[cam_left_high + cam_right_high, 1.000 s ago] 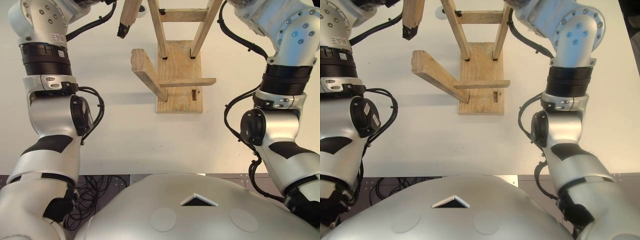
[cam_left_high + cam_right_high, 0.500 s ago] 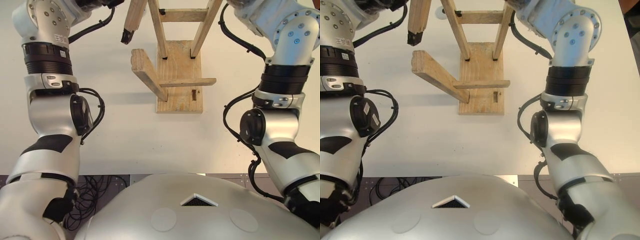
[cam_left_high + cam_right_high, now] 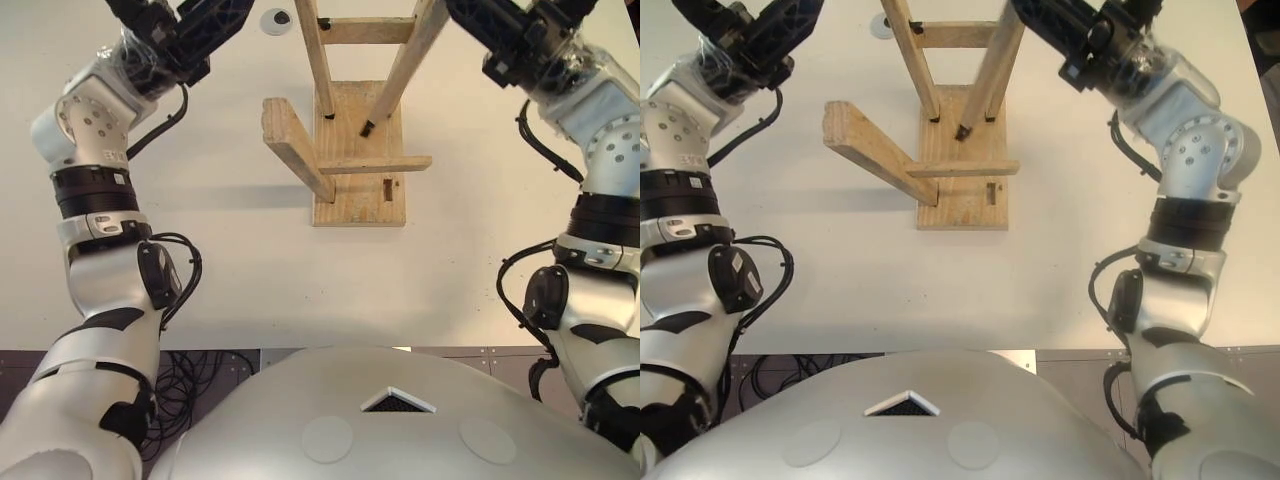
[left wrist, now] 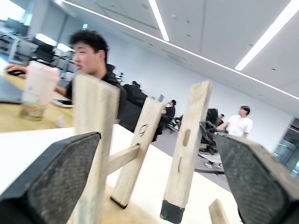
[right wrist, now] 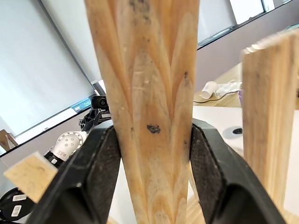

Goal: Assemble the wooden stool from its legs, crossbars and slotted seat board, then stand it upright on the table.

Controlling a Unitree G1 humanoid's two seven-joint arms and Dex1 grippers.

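Firmly, right tool clamps a leg; left tool seemingly spread.

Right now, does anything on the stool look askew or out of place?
Yes. The leg in the right pincer has its dark tip over the seat board, beside the far-right slot, not in it. The near-left leg leans far outward, and the near-right slot is empty.

No text or number can be read anywhere. A small white label sits on a black round housing. Its print is too small to make out.
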